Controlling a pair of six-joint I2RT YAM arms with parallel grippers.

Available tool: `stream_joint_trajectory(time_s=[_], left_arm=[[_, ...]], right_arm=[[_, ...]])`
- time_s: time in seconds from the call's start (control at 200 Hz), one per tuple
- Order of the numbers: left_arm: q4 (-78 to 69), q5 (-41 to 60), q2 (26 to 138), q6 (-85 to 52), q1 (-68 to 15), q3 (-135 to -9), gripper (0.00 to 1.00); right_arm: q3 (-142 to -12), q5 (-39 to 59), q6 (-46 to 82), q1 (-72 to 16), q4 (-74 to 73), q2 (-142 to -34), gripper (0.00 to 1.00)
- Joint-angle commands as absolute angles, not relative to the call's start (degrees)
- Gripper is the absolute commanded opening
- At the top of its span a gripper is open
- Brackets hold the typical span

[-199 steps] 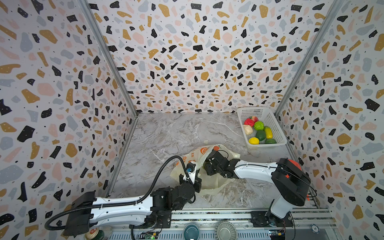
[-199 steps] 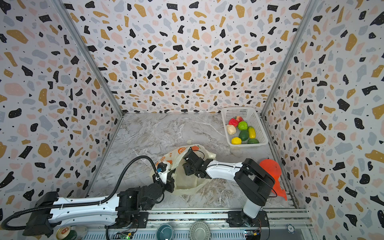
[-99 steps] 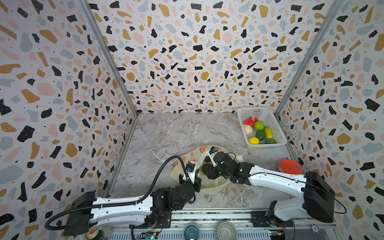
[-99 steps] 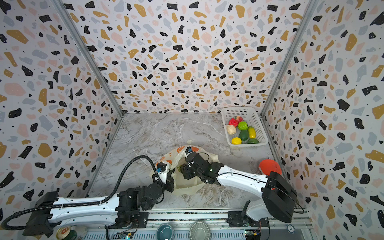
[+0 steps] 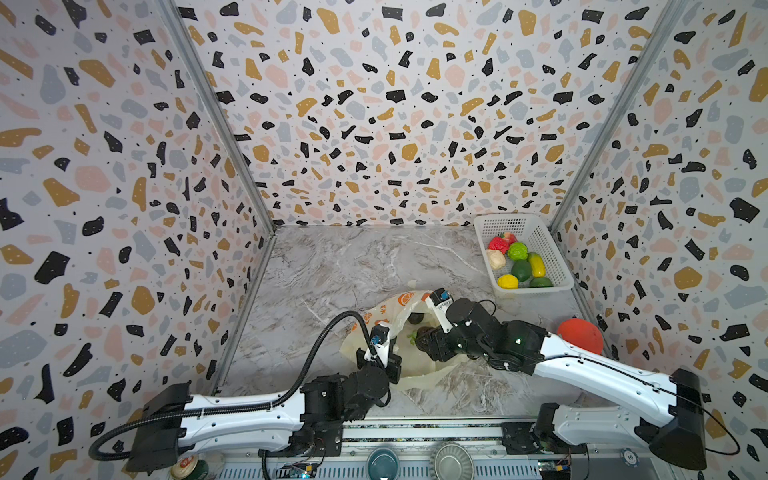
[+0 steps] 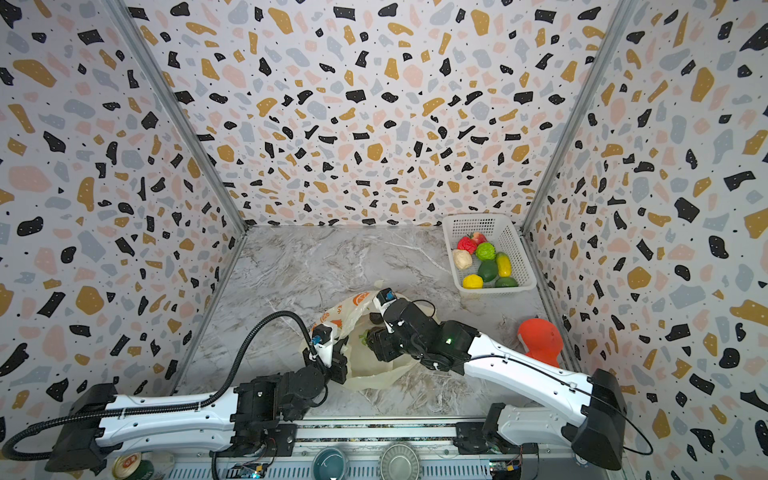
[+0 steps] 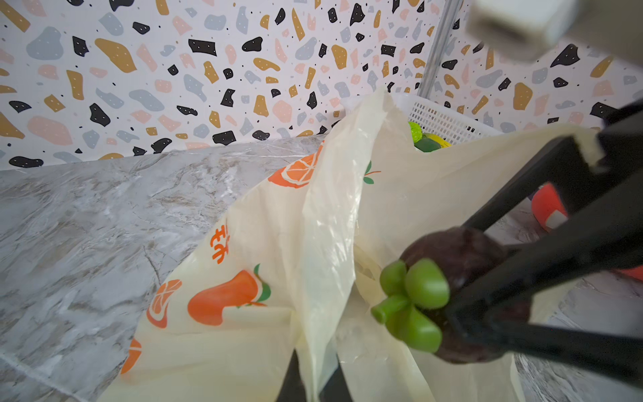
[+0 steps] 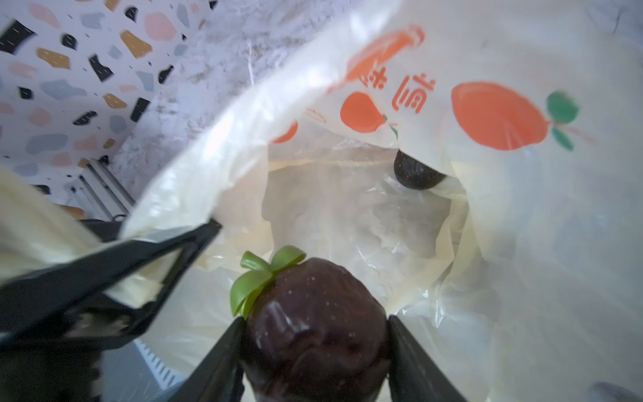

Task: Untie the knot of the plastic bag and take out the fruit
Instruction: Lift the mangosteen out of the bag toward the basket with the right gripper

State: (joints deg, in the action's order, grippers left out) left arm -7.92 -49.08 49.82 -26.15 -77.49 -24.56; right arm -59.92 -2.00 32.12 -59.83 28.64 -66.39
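Observation:
The pale yellow plastic bag (image 5: 390, 311) (image 6: 374, 370) with orange prints lies at the front middle of the table, its mouth gaping open. The knot is out of view. My left gripper (image 5: 394, 365) (image 7: 315, 383) is shut on a fold of the bag's film and holds it up. My right gripper (image 5: 424, 338) (image 8: 315, 325) reaches into the mouth, shut on a dark purple fruit (image 8: 313, 299) (image 7: 459, 264) (image 6: 372, 334) with green leaves. A second dark round fruit (image 8: 415, 174) (image 5: 414, 319) lies deeper inside the bag.
A white perforated basket (image 5: 519, 224) with several fruits stands at the back right corner. A red-orange rounded object (image 5: 579, 336) sits by the right wall. Two bowls (image 5: 382, 463) and a can (image 5: 189, 469) sit below the front rail. Walls close in three sides.
The right arm's elbow and shoulder have dropped and swung out to the right, uncovering the red-orange object. Its gripper stays at the bag's mouth. The left arm has not moved.

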Motion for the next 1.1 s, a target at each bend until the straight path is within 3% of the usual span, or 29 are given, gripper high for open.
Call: stream_joint_trajectory(time_s=[0.0, 0.29, 0.551, 0.841, 1.096], left_arm=[[-8.70, -50.71, 49.16, -26.02, -77.78, -24.39, 0.00], [-8.70, -50.80, 49.02, -25.36, -77.77, -24.78, 0.00], [-8.79, -50.89, 48.95, -24.96, -77.78, -25.09, 0.00], [-8.57, -50.50, 48.50, -24.53, -77.78, -25.18, 0.00], [-8.44, -50.54, 47.87, -24.70, -77.78, -25.00, 0.00]], right_arm=[[-65.43, -2.42, 32.22, -57.37, 35.72, -62.92, 0.61], [-75.38, 5.49, 25.67, -39.20, 38.60, -62.15, 0.61], [-74.04, 13.83, 22.47, -19.25, 30.35, -66.63, 0.62], [-70.54, 8.29, 22.60, -5.21, 17.47, -77.29, 0.62], [-71.38, 6.75, 23.01, 2.12, 9.21, -89.66, 0.62]])
